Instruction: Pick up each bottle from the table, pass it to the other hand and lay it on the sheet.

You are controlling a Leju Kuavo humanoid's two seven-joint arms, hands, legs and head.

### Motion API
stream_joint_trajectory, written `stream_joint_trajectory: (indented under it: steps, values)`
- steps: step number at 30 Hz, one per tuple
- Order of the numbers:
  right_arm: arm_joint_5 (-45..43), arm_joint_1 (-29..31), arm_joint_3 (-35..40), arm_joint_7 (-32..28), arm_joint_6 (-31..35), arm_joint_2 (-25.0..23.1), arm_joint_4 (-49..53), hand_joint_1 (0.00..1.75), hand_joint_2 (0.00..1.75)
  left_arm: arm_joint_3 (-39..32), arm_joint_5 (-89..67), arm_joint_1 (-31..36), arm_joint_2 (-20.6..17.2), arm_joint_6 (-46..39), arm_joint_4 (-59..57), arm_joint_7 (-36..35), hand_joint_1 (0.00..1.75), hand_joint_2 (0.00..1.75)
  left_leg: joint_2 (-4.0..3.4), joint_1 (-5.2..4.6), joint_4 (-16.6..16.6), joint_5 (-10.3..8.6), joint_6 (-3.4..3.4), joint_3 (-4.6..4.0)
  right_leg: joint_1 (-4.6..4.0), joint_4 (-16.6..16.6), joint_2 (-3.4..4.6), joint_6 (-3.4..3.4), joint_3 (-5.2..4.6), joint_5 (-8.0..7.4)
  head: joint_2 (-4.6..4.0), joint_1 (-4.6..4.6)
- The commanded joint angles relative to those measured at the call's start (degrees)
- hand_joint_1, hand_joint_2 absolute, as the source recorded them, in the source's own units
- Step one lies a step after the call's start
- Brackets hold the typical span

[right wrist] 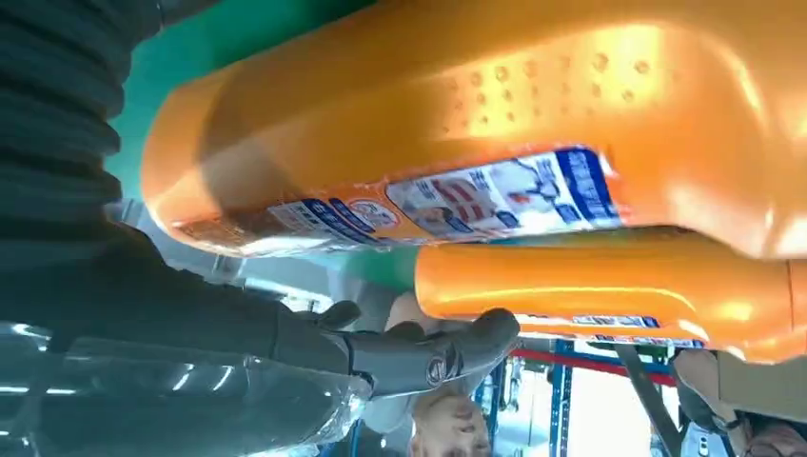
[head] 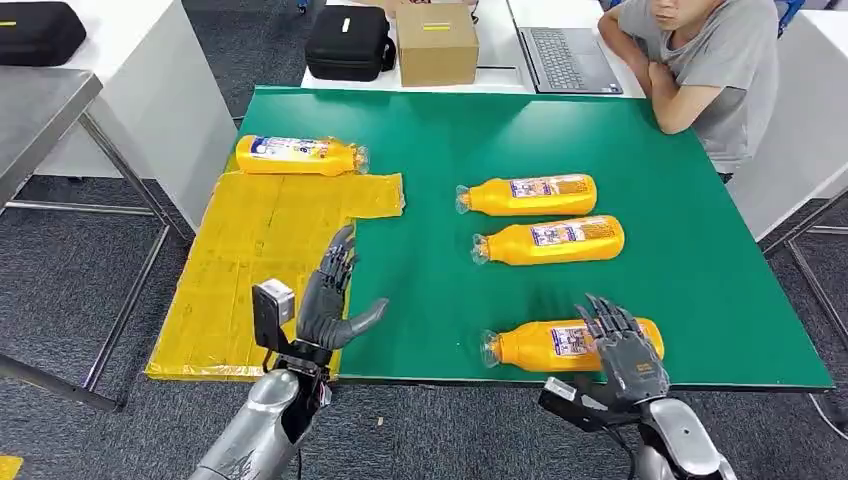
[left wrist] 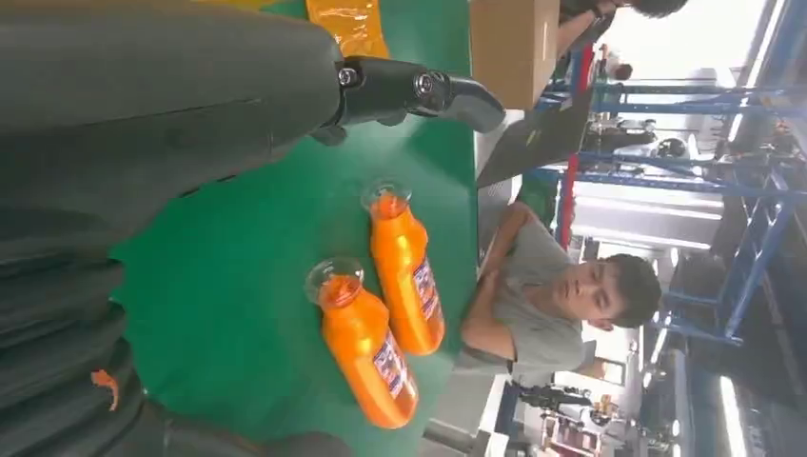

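The near bottle lies on its side at the table's front edge, neck toward our left, and it is the one we take for the step in hand. Our right hand sits over its base end, fingers spread above the body; we cannot tell whether they touch it, and nothing is gripped yet. To grasp well, we should close across the body behind the label rather than on the tapered neck, thumb on the near side and fingers on the far side, so the bottle does not roll off the edge. The right wrist view shows the bottle just beside the palm. Two more bottles lie farther back, well apart from the hand. Our left hand waits open and empty at the sheet's right border, ready to receive. One bottle already lies at the sheet's far end.
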State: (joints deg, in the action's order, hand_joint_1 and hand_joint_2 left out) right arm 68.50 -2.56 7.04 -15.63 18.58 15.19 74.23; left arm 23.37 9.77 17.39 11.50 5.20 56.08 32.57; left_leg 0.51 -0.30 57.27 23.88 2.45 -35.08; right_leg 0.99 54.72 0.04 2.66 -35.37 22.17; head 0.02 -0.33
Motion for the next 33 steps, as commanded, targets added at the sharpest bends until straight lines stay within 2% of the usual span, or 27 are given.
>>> stream_joint_trajectory:
  steps: [1,3,11,13,16,23,33]
  values:
    - [2.2,-0.4,-1.8,2.1,0.5,-0.1,1.8,0.0,1.75,2.2,0.3,2.1,-0.4,-0.1,-4.2,-0.2,0.0,1.75,-0.06,0.04,0.0,0.2,-0.16,0.4,-0.05,0.0,0.01,-0.14,0.37,0.2,0.0,0.0]
    - [2.3,-0.4,-1.8,2.2,0.5,0.0,1.8,0.0,1.75,2.2,0.3,2.1,-0.4,-0.1,-4.1,-0.2,0.0,1.75,0.01,0.01,0.0,0.06,-0.08,0.16,-0.01,0.0,-0.04,-0.07,0.14,0.08,0.0,0.0]
    - [4.4,0.4,-3.7,4.5,1.6,-0.1,0.5,0.0,1.75,2.2,0.3,0.7,-0.9,-1.2,-2.9,-0.3,0.0,1.75,-0.06,0.04,0.0,0.19,-0.16,0.38,-0.05,0.0,0.01,-0.14,0.36,0.19,0.0,0.02]
    - [3.9,1.1,-4.5,5.1,1.9,-0.6,-0.1,0.0,1.75,2.2,0.2,0.5,-0.9,-1.4,-2.6,-0.3,0.0,1.75,-0.06,0.01,0.0,0.07,-0.09,0.19,-0.01,0.0,0.03,-0.08,0.16,0.06,0.0,0.0]
    - [0.9,2.2,-5.6,4.8,1.7,-1.5,-1.5,0.0,1.75,2.3,0.2,0.6,-0.8,-1.6,-2.8,-0.3,0.0,1.75,-0.17,0.05,0.0,0.2,-0.17,0.43,-0.06,0.0,0.12,-0.15,0.38,0.17,0.0,0.0]
    - [1.7,2.5,-6.3,5.4,2.3,-1.1,-3.2,0.0,1.75,2.5,0.3,1.1,-0.6,-1.8,-3.2,-0.3,0.0,1.75,-0.05,0.04,0.0,0.07,-0.09,0.2,-0.04,-0.1,0.02,-0.08,0.2,0.06,0.0,0.0]
    - [-0.5,2.8,-7.5,3.7,1.8,-2.6,-5.9,0.0,1.75,2.8,0.4,1.8,-0.3,-1.2,-4.0,-0.7,0.0,1.75,-0.08,0.08,0.0,0.21,-0.18,0.44,-0.09,0.0,0.03,-0.16,0.43,0.19,0.0,0.0]
